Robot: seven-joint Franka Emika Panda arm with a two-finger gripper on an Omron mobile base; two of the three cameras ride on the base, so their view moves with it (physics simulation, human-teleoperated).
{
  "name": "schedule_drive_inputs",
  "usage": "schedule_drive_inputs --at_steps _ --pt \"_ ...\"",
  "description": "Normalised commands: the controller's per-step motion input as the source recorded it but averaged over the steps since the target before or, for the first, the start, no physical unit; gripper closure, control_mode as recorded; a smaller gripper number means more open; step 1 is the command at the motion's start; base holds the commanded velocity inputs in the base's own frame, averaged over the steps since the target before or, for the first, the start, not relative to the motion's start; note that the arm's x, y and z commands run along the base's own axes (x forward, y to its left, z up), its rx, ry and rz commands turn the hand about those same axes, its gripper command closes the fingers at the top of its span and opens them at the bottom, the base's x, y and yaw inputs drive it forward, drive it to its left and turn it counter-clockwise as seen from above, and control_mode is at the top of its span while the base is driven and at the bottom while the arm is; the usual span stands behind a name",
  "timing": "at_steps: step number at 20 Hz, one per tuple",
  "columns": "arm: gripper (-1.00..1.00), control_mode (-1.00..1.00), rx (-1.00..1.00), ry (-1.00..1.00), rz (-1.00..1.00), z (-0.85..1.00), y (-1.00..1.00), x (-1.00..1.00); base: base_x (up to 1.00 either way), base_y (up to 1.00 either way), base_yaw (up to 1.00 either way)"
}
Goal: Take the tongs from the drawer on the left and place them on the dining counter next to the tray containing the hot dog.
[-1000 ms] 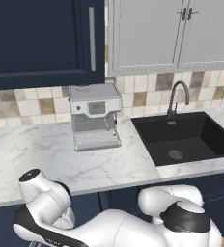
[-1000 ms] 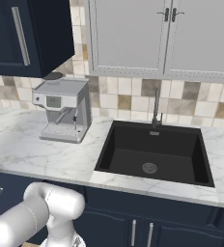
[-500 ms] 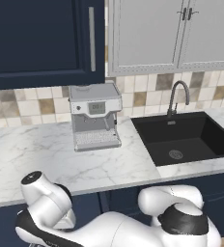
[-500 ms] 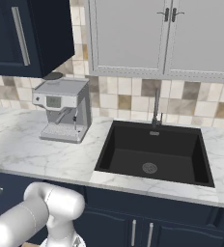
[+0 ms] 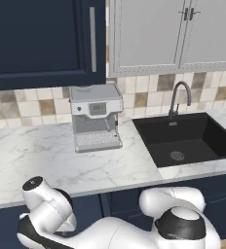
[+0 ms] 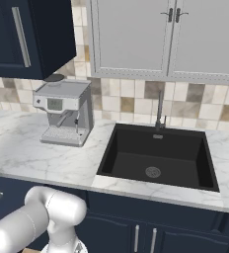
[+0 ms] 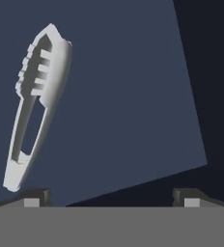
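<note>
Tongs (image 7: 34, 103) lie near the drawer's (image 7: 133, 96) side — jaws wide, empty.

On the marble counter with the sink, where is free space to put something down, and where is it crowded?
The marble counter is bare left of the coffee machine and in front of it to the front edge. A narrower free strip lies between the machine and the black sink. The tightest spot is behind the sink, around the faucet.
</note>
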Motion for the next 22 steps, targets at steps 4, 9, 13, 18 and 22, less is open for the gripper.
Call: schedule_drive_inputs --at_steps 4,9,13,18,22 --pt "-1.0 -1.0 0.0 -0.01 -0.04 -0.13 0.0 0.04 0.0 0.0 0.0" --pt "-1.0 -1.0 0.0 0.0 -0.05 -0.06 0.0 0.01 0.0 0.0 0.0" --pt "-1.0 -1.0 0.0 0.01 -0.07 -0.04 0.04 0.0 0.0 0.0 0.0" --pt "-1.0 -1.0 0.0 0.0 -0.06 -0.09 0.08 0.0 0.0 0.0 0.0" --pt "-1.0 -1.0 -0.01 0.0 -0.05 -0.08 0.08 0.0 0.0 0.0 0.0"
